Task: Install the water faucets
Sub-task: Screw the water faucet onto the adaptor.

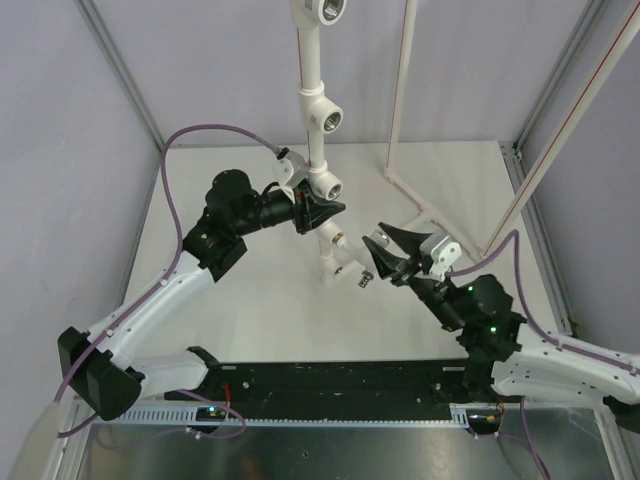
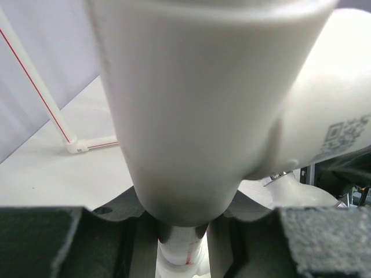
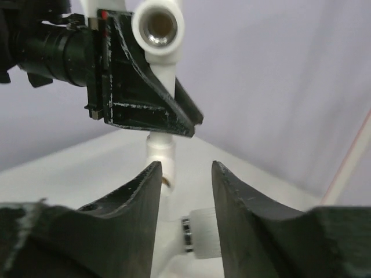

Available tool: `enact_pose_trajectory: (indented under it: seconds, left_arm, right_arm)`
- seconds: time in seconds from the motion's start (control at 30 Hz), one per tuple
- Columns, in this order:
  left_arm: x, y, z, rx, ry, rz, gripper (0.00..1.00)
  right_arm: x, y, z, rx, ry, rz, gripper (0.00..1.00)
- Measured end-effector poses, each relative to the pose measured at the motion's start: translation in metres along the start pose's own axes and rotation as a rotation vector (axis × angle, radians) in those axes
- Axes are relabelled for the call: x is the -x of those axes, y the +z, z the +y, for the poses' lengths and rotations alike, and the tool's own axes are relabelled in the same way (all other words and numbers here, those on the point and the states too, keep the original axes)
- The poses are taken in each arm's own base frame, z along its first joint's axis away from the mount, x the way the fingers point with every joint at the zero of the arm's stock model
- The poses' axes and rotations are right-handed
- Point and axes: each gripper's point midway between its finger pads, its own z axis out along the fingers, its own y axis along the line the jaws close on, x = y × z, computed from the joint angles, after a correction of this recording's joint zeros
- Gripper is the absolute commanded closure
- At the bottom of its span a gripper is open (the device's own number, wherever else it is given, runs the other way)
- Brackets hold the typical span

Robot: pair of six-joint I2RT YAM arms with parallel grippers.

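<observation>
Apparently the water faucet (image 3: 204, 234) sits just beyond the right tool (image 3: 185, 169).

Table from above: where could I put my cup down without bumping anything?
Bare table lies between the left arm, the pipe frame and the black rail; also back right, past the thin rod stand. Crowded mid-table: the left gripper clamps the pipe frame, the right gripper sits beside a faucet.

White table (image 1: 250, 300); pipe frame (image 1: 311, 70) stands mid-table, thin rod stand (image 1: 400, 100) behind.
</observation>
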Motion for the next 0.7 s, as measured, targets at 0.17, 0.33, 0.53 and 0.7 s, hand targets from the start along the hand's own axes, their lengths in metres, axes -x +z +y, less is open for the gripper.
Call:
enact_pose_trajectory:
  seconds: [0.17, 0.33, 0.53, 0.7]
  left_arm:
    - [0.0, -0.001, 0.0, -0.002, -0.001, 0.0, 1.0]
    - [0.0, -0.002, 0.001, -0.01, -0.001, 0.0, 1.0]
    - [0.0, -0.003, 0.001, -0.019, -0.001, -0.001, 1.0]
    - [0.0, -0.003, 0.0, -0.029, -0.001, -0.002, 1.0]
  right_arm:
    - [0.03, -0.016, -0.012, 0.093, -0.321, 0.019, 0.38]
    - [0.007, -0.045, -0.03, 0.198, -0.764, 0.139, 0.35]
    - [-0.027, -0.067, -0.039, 0.323, -1.128, 0.206, 0.29]
    - [-0.027, -0.063, -0.03, 0.382, -1.26, 0.174, 0.23]
